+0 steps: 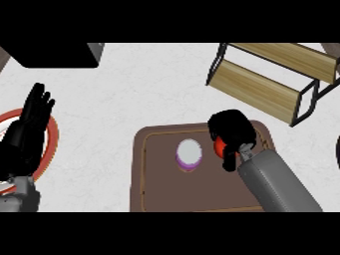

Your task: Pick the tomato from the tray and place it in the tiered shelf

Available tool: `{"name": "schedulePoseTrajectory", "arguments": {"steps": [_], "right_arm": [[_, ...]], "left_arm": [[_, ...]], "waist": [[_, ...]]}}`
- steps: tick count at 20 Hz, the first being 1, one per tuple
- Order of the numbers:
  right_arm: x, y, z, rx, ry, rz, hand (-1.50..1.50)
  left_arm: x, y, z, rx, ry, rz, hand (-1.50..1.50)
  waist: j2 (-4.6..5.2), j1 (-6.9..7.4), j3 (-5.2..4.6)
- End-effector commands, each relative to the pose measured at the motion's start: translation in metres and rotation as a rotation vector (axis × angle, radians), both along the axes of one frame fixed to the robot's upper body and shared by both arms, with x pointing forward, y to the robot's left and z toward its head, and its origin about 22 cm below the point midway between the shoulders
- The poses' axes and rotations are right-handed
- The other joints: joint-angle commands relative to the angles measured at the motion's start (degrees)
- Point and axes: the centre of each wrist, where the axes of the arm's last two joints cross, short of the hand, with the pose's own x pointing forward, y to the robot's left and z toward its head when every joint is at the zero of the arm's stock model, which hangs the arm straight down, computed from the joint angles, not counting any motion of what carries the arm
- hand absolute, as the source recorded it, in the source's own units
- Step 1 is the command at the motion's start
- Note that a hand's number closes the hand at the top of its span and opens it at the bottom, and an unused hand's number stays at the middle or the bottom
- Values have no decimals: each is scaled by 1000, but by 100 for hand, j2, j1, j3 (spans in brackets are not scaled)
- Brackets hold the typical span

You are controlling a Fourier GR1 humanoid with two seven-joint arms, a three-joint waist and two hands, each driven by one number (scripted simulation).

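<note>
Plainly, in the head view, the right hand (230, 127) has its fingers curled round the tomato (220, 147) over the right part of the tray (158, 189); the tiered shelf (264, 85) lies near, up and to the right. The tray also holds a purple-rimmed dish (189, 153). The left hand (31, 124) rests open at the left
</note>
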Motion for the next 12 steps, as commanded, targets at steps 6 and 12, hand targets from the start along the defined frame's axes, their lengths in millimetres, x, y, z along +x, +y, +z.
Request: {"name": "schedulePoseTrajectory", "arguments": {"steps": [6, 12], "right_arm": [[6, 14, 16, 178, -16, -819, 150], [4, 82, 82, 332, -216, -873, 150]], "left_arm": [[1, -10, -1, -12, 7, -15, 0], [11, -20, 1, -21, 16, -41, 0]], "waist": [[34, 92, 48], [45, 198, 42]]}}
